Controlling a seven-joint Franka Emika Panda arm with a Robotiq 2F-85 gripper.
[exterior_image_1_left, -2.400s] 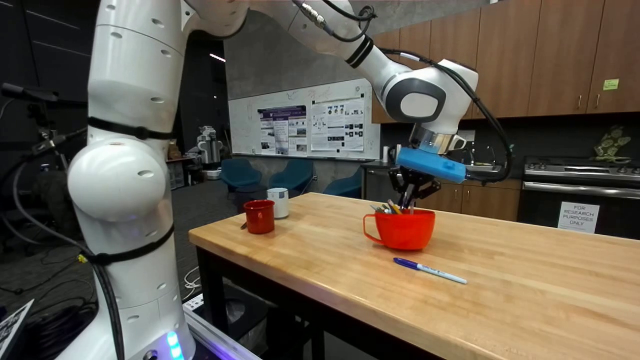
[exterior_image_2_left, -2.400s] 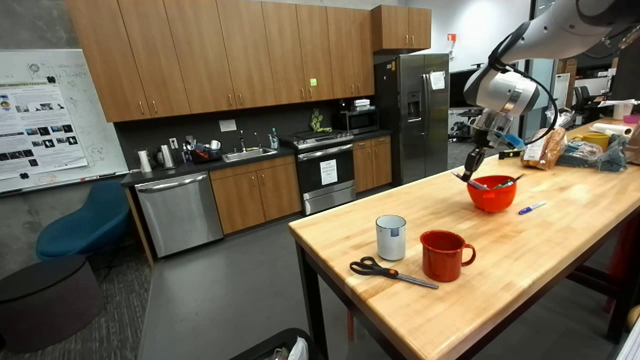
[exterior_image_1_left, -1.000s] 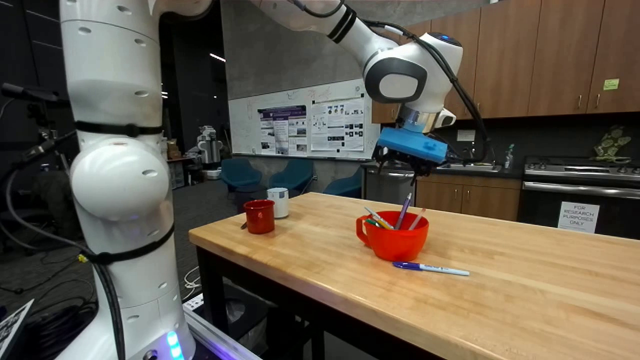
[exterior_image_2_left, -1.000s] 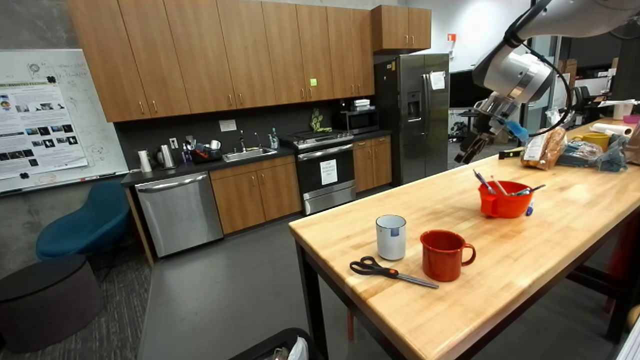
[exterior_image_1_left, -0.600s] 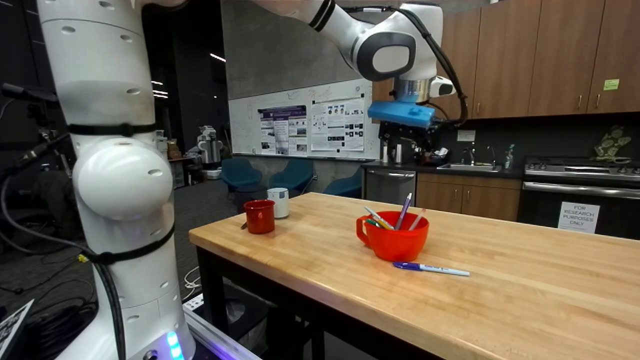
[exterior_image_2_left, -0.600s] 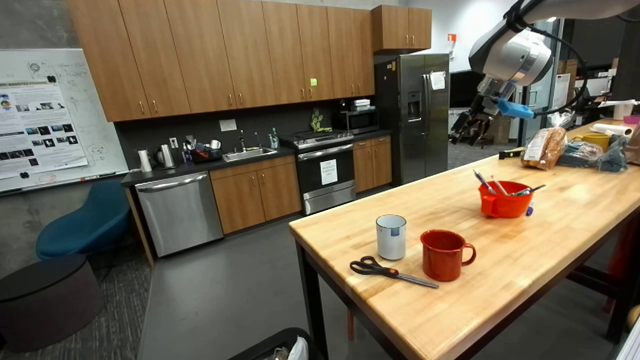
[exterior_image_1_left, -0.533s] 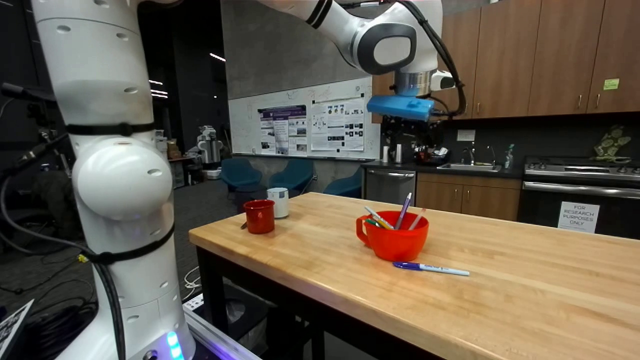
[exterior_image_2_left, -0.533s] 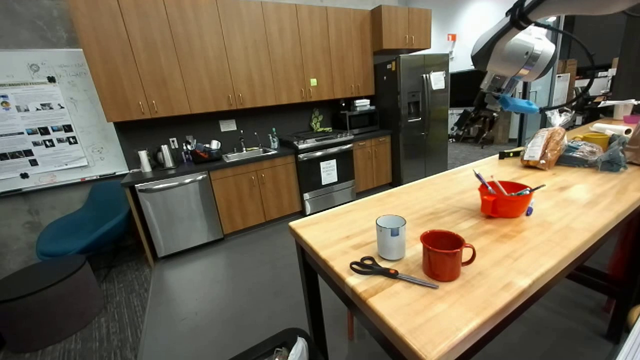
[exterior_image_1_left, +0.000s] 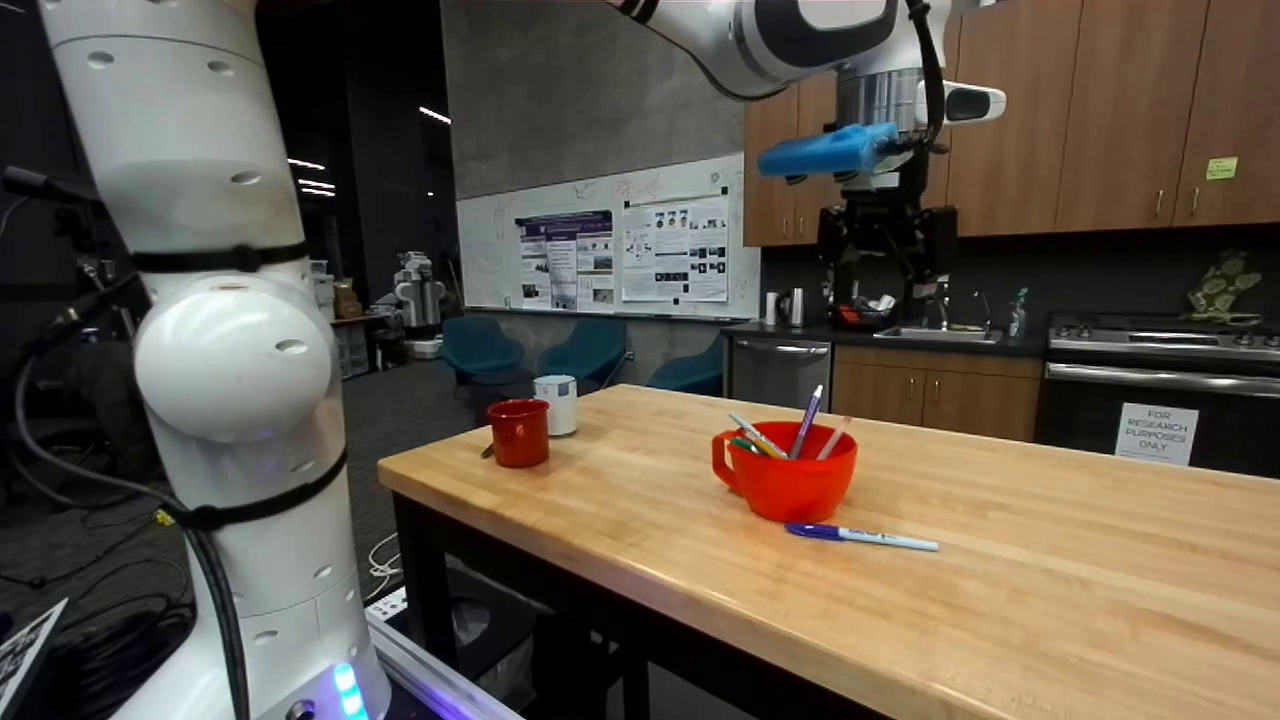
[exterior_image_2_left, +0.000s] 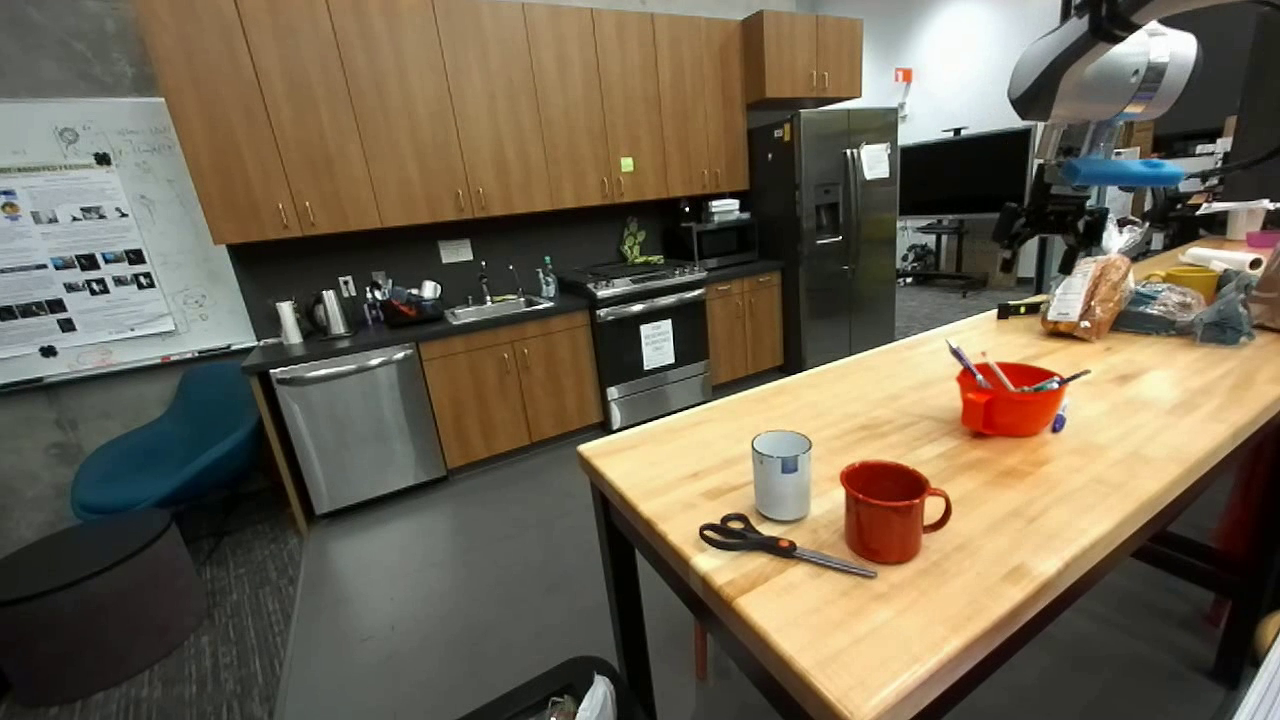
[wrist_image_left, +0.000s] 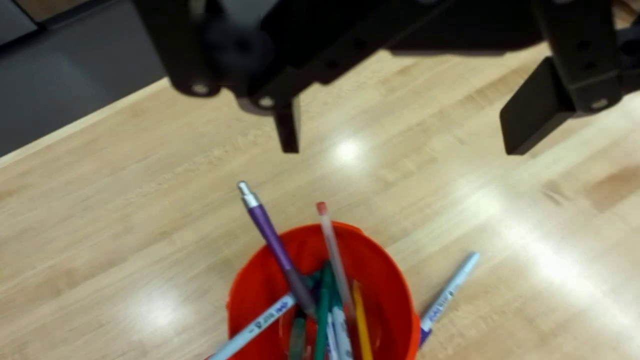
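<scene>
the gripper (wrist_image_left: 402, 147) hangs above the table (wrist_image_left: 125, 210), its fingers (wrist_image_left: 530, 111) spread wide apart, the table showing between them. nearest below is the bowl (exterior_image_1_left: 798, 490), upright on the table, well apart from the fingers and toward 7 o'clock from their gap in the wrist view. in it, the purple pen (wrist_image_left: 273, 237) leans out toward 11 o'clock, the clear pen (wrist_image_left: 331, 245) toward 12 and the white pen (wrist_image_left: 257, 325) toward 8, while the green pen (wrist_image_left: 324, 300) and the yellow pen (wrist_image_left: 362, 325) show among others. the marker (wrist_image_left: 448, 297) lies on the table at 3 o'clock of the bowl, one end just beside it; whether they touch, i cannot tell. farther off, in an exterior view, the mug (exterior_image_2_left: 885, 518) and the cup (exterior_image_2_left: 782, 485) stand between 7 and 9 o'clock from the bowl, the scissors (exterior_image_2_left: 785, 547) lying flat near both. at 1 o'clock sits the bread (exterior_image_2_left: 1092, 298), and beyond the table, at 10 o'clock, stands the fridge (exterior_image_2_left: 828, 260).
</scene>
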